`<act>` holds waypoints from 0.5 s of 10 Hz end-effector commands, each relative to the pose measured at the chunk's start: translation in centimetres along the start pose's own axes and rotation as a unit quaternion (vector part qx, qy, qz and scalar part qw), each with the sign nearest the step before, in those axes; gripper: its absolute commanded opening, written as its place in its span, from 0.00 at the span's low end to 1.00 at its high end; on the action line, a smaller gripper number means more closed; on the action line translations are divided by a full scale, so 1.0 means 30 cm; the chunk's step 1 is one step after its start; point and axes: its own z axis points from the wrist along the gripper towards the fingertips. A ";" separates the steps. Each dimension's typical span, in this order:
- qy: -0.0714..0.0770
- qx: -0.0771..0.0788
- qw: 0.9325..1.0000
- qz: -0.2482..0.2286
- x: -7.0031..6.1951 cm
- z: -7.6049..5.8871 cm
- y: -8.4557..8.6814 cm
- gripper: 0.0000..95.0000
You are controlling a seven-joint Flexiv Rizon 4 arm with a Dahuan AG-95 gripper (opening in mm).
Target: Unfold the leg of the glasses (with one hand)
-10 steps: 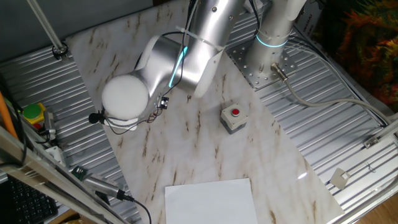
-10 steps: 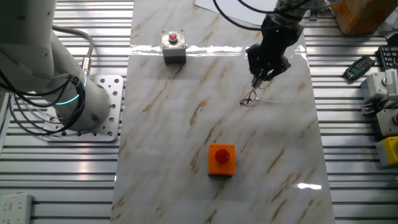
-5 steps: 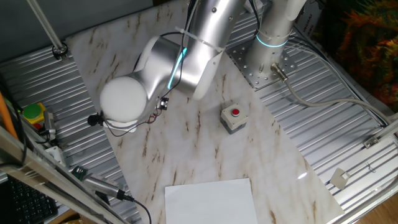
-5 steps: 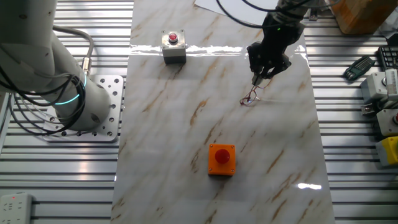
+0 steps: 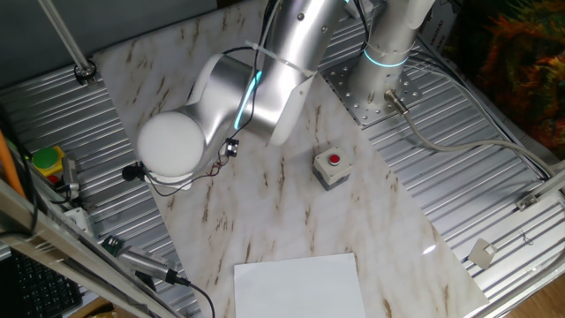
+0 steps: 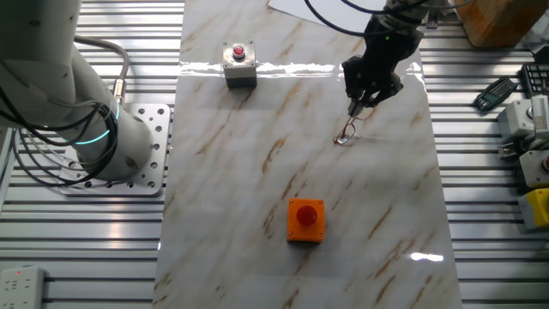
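The glasses [image 6: 345, 136] are a small dark reddish wire frame lying on the marble table [image 6: 257, 189], right of its middle. The leg [image 6: 352, 125] runs as a thin wire from the frame up to my gripper [image 6: 354, 110]. The gripper points down just above the glasses, and its fingers look closed together on the leg's end. In the one fixed view the arm's white end cap [image 5: 169, 146] hides the gripper. Only a bit of wire from the arm [image 5: 212, 164] shows beside the cap.
A grey button box with a red button [image 6: 238, 65] stands at the table's far side and also shows in the one fixed view [image 5: 331, 168]. An orange button box [image 6: 305, 220] stands near the front. A white sheet [image 5: 300, 284] lies at one table end. Ribbed metal surrounds the marble.
The gripper has shifted slightly up and away with the leg in it. The glasses frame has turned a little and been drawn along after it.
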 end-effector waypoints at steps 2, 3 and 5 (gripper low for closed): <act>0.008 -0.005 1.000 -0.001 0.000 -0.016 -0.002 0.00; 0.014 -0.005 1.000 -0.001 0.000 -0.019 -0.002 0.00; 0.016 -0.007 1.000 -0.001 0.001 -0.022 -0.002 0.00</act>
